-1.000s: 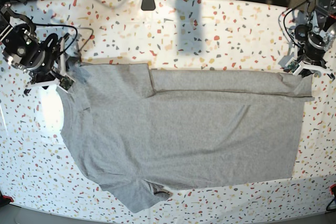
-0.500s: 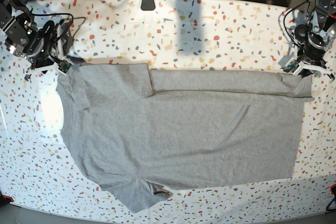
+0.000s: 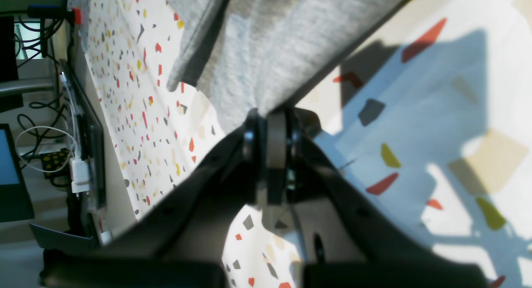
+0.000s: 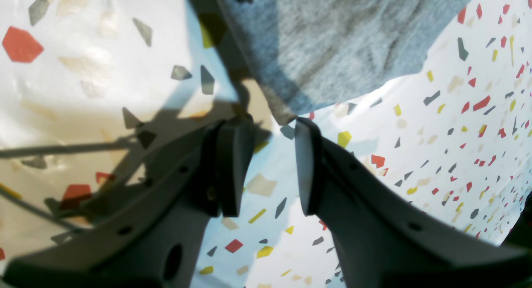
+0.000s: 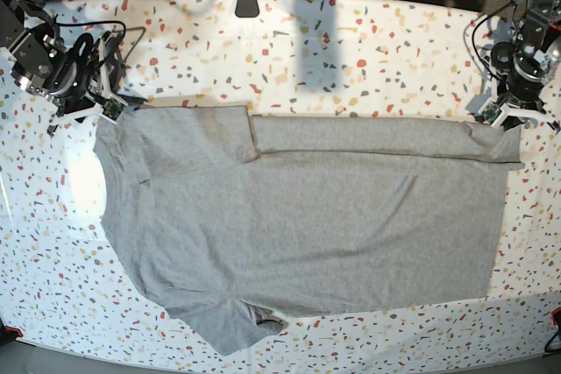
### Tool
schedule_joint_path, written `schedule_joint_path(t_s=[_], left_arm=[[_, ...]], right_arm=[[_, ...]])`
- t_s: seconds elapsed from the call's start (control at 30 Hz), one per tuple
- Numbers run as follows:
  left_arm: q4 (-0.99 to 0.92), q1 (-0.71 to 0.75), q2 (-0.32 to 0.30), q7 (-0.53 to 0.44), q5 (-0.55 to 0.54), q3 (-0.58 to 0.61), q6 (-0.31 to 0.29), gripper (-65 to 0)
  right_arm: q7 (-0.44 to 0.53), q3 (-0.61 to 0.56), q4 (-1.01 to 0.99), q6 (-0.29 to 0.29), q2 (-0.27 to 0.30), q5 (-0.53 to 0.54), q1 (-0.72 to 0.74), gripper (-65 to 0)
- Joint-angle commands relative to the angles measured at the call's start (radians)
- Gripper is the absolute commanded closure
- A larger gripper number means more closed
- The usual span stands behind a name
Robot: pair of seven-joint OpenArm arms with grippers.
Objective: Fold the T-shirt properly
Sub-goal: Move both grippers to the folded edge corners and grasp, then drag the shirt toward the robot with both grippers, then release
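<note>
While the right gripper (image 4: 268, 167) gapes, the left gripper (image 3: 271, 126) pinches the T-shirt (image 5: 307, 216).

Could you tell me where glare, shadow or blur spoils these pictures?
Base view: a glare patch whitens the table beside the shirt, and the edges bow like a fisheye. Left wrist view: hard shadows on the table, and the near hand is soft. Right wrist view: the near fingers are blurred, and the hand casts shadow.

A white table (image 5: 351, 32) speckled with red, yellow and grey chips carries the grey T-shirt (image 5: 307, 225), spread flat across its middle, far edge folded over, one sleeve toward the near-left.
</note>
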Motion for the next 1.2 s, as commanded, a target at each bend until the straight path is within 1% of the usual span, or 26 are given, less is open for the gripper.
schedule_joint_path(t_s=[0.0, 0.07, 0.13, 0.27, 0.33, 0.5, 0.63, 0.67, 0.77, 0.93, 1.03, 1.13, 1.17], left_arm=[[0.007, -0.003, -0.012, -0.010, -0.007, -0.002, -0.003, 0.0], [0.007, -0.003, -0.011, -0.009, -0.007, -0.002, -0.003, 0.0], [0.007, -0.002, -0.012, -0.008, -0.007, -0.002, -0.004, 0.0], [0.007, -0.002, -0.012, -0.008, -0.007, -0.002, -0.004, 0.0], [0.007, -0.002, -0.012, -0.008, -0.007, -0.002, -0.004, 0.0], [0.007, -0.002, -0.012, -0.008, -0.007, -0.002, -0.003, 0.0], [0.007, -0.002, -0.012, -0.008, -0.007, -0.002, -0.004, 0.0], [0.007, -0.002, -0.012, -0.008, -0.007, -0.002, -0.004, 0.0], [0.007, -0.002, -0.012, -0.008, -0.007, -0.002, -0.004, 0.0], [0.007, -0.002, -0.012, -0.008, -0.008, -0.002, -0.004, 0.0], [0.007, -0.002, -0.012, -0.008, -0.010, -0.002, -0.003, 0.0], [0.007, -0.001, -0.012, -0.008, -0.043, -0.002, -0.004, 0.0], [0.007, 0.001, -0.012, -0.008, -0.045, -0.002, -0.003, 0.0]], right_arm=[[0.024, 0.008, 0.006, 0.004, 0.021, -0.011, 0.009, -21.6], [0.042, 0.008, 0.004, 0.003, 0.021, -0.056, 0.011, -21.6], [0.047, 0.008, -0.002, 0.003, 0.021, -0.075, 0.024, -21.6], [0.051, 0.008, -0.027, 0.003, 0.021, -0.068, 0.063, -21.6], [0.052, 0.008, -0.038, 0.003, 0.021, -0.047, 0.077, -21.6], [0.064, 0.008, -0.047, 0.008, 0.021, -0.043, 0.082, -21.6], [0.064, 0.008, -0.047, 0.097, 0.021, -0.043, 0.080, -21.6], [0.064, 0.008, -0.047, 0.104, 0.021, -0.043, 0.080, -20.3], [0.056, 0.008, -0.047, 0.119, 0.021, -0.043, 0.080, -10.2], [0.044, 0.008, -0.047, 0.119, 0.021, -0.043, 0.080, 0.0], [0.032, 0.008, -0.047, 0.113, 0.021, -0.044, 0.080, 0.0], [0.027, 0.008, -0.045, 0.061, 0.022, -0.043, 0.080, 0.0], [0.012, 0.008, -0.044, 0.043, 0.026, -0.043, 0.080, 0.0]])
